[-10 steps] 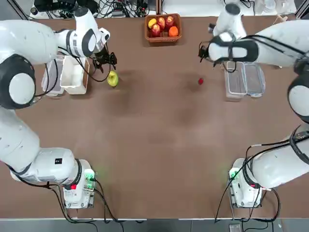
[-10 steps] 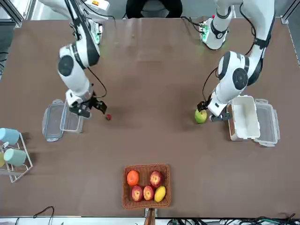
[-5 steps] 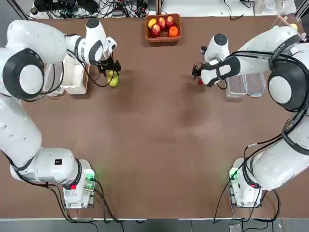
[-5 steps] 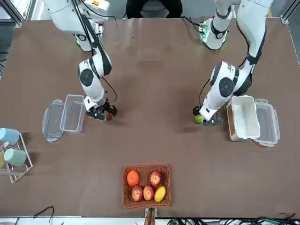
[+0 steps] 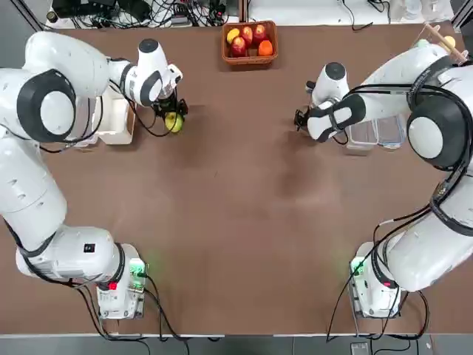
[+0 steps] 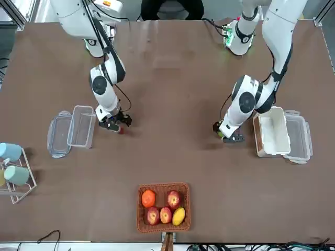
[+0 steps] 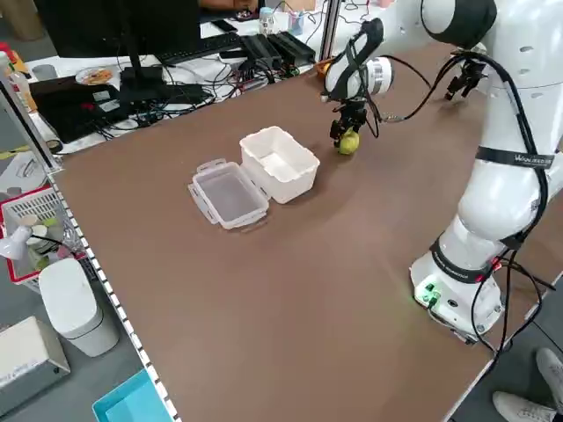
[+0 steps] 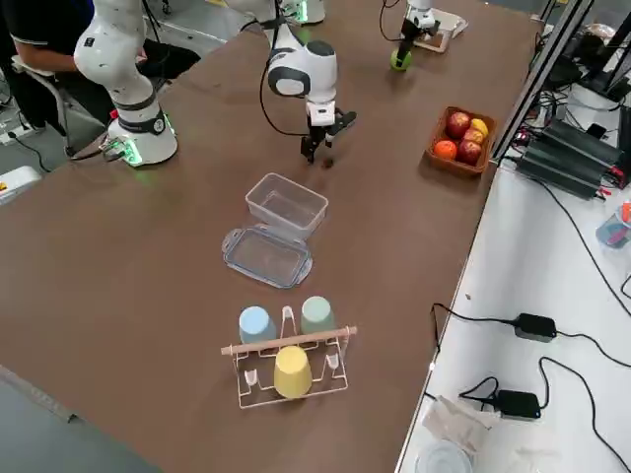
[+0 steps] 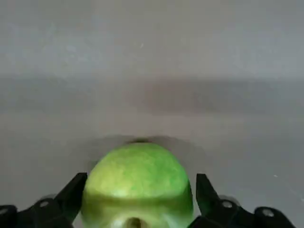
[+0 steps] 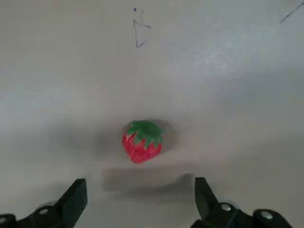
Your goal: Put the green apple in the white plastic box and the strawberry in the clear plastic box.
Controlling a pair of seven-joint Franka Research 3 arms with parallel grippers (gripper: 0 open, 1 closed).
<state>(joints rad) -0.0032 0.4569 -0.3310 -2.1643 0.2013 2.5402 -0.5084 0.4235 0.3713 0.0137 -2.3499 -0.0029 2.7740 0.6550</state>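
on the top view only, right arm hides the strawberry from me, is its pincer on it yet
Observer: No; the right wrist view shows the strawberry beyond the open fingertips of the right pincer, not between them.
Operator: and the left one, has it shut on the apple
Observer: The left wrist view shows the left pincer open, a finger on either side of the green apple, with a gap at the right-hand finger.

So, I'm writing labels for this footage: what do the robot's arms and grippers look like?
Two white, rounded arms with dark grey joint bands, round joint caps and black cables strapped outside. Both the left gripper and the right gripper have black, blocky fingers with round silvery screws.
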